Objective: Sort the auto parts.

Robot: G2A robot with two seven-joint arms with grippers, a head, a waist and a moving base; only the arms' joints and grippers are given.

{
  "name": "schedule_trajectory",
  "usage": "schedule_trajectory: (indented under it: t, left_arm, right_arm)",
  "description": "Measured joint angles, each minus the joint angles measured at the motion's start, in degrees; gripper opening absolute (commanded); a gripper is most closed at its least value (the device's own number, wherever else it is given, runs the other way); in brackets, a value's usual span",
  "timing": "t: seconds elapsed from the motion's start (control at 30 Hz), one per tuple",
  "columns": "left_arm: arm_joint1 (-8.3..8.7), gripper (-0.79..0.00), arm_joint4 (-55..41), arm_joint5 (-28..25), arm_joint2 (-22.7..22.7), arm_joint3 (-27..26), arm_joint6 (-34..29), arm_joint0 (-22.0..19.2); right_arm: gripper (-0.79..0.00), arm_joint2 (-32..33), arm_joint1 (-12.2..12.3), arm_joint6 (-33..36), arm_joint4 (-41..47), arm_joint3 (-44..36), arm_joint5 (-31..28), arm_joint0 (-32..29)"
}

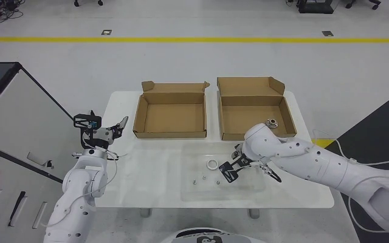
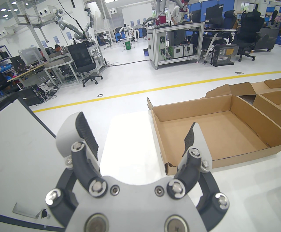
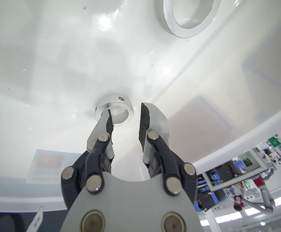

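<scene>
A small metal collar with a set-screw hole lies in the clear tray. My right gripper is open right at it, one fingertip over its bore and the other just outside its wall. In the top view that gripper hangs low over the tray's middle. A larger white ring lies close by, with a few tiny parts beside it. A metal part sits in the right cardboard box. My left gripper is open and holds nothing, at the table's left edge.
The left cardboard box has nothing in it and stands beside the right one at the back of the white table. A slanted white panel stands off the table's left side.
</scene>
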Motion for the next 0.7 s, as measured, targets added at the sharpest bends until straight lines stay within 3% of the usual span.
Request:
schedule_trajectory:
  t: [0.7]
  left_arm:
    - [0.0, 0.0, 0.0, 0.0, 0.0, 0.0, 0.0, 0.0]
  right_arm:
    - [-0.474, 0.0, -1.7, 0.0, 2.4, -1.4, 0.0, -1.0]
